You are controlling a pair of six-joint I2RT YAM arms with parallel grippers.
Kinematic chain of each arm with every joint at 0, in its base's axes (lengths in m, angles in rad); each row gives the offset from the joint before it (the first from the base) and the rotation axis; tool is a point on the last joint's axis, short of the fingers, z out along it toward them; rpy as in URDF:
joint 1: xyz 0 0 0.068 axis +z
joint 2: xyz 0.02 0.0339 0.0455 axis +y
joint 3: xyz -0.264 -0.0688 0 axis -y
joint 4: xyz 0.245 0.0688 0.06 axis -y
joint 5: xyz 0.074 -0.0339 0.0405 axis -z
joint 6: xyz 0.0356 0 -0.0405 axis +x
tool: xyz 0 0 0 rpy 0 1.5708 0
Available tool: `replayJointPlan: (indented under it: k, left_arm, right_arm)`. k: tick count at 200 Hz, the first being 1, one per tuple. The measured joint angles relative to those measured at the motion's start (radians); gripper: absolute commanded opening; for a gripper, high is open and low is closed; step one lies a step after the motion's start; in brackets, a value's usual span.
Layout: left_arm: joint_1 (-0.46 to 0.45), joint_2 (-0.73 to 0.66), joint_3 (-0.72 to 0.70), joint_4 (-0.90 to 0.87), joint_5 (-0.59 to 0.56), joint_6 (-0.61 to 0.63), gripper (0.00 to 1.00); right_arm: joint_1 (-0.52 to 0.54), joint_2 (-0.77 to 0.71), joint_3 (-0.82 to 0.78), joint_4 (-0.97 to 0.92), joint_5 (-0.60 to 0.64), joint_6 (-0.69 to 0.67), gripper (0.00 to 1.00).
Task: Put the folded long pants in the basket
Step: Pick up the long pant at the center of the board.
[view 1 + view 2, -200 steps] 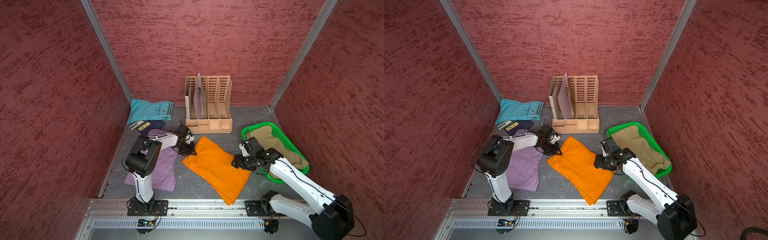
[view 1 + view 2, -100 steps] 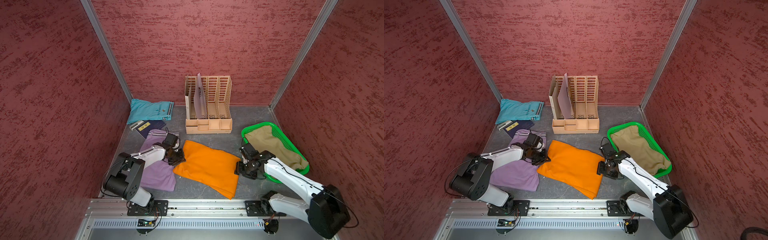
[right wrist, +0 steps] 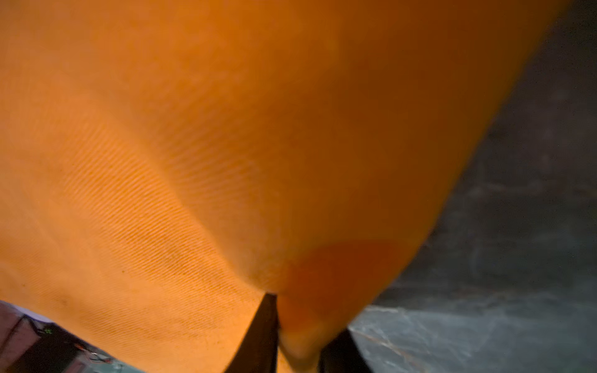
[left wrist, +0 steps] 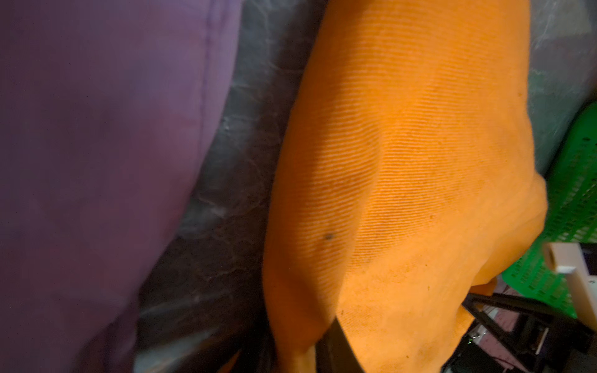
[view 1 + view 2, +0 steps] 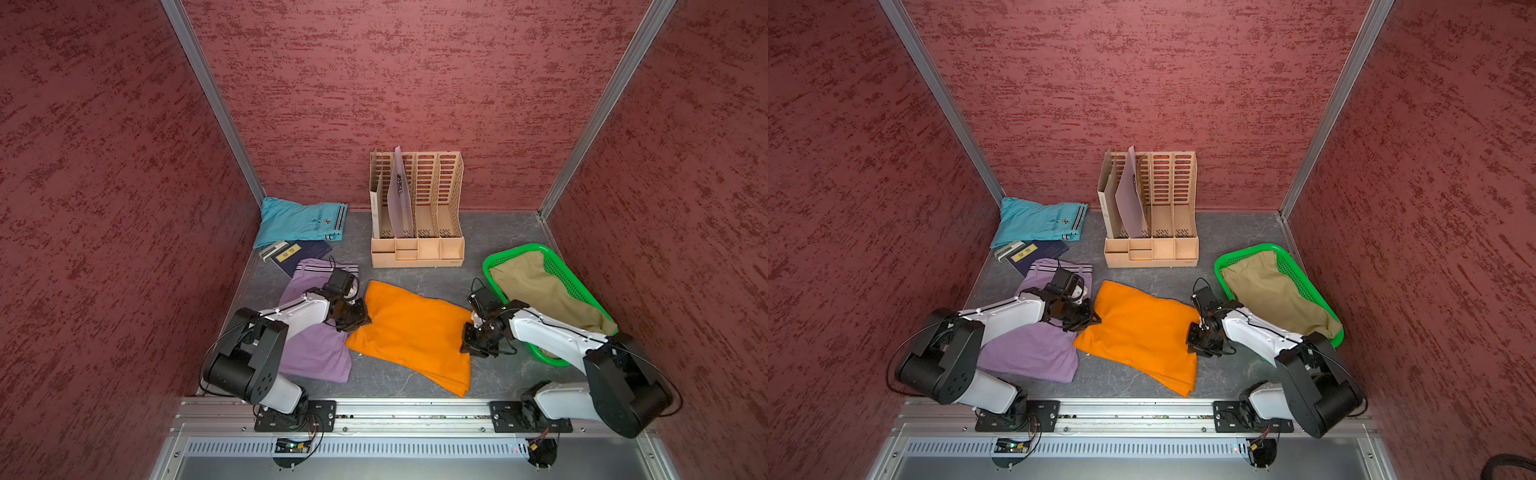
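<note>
step: straightening the orange pants (image 5: 411,332) on the floor, going by a gripper at each end of the cloth.
right gripper (image 5: 469,347): on the basket-side edge of the orange pants; in the right wrist view its fingers (image 3: 261,332) are pinched together on a bunch of orange cloth.
left gripper (image 5: 357,322): at the opposite edge, against the cloth (one dark finger shows in the left wrist view, the rest is blurred, so I cannot tell whether the jaws are apart or clamped).
orange pants: mostly flat on the grey floor between the arms, near the basket, not in it.
lilac pants (image 5: 320,353): flat on the floor under the left arm, just beside the orange pair.
basket (image 5: 559,272): on the robot's right; khaki pants (image 5: 544,291) already inside, filling most of it.
booklet (image 5: 307,253): dark blue, just beyond the lilac waistband.
turquoise pants (image 5: 295,222): far left corner, by the wall.
file organizer (image 5: 417,245): at the back wall, not involved.
progress: one pair of four in, by my count.
next move: probably finish laying the orange pair folded and flat on the floor; the loose end could unfold.
</note>
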Motion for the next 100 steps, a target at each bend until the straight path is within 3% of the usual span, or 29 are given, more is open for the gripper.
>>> replayJointPlan:
  k: [12,32,60,100]
  left_arm:
    - [0.003,0.0,0.0,-0.009,0.001,0.0,0.54]
    - [0.005,-0.008,0.008,-0.017,0.021,0.016,0.69]
    - [-0.004,0.0,0.018,-0.019,0.061,0.047,0.75]
    - [-0.088,0.083,0.098,-0.019,0.087,0.073,0.81]
  right_arm:
    - [0.001,0.026,0.06,-0.045,0.056,-0.029,0.0]
    - [0.001,0.061,0.189,-0.139,0.184,-0.094,0.0]
    - [-0.012,0.117,0.308,-0.215,0.323,-0.172,0.0]
    - [-0.019,0.167,0.31,-0.238,0.341,-0.221,0.0]
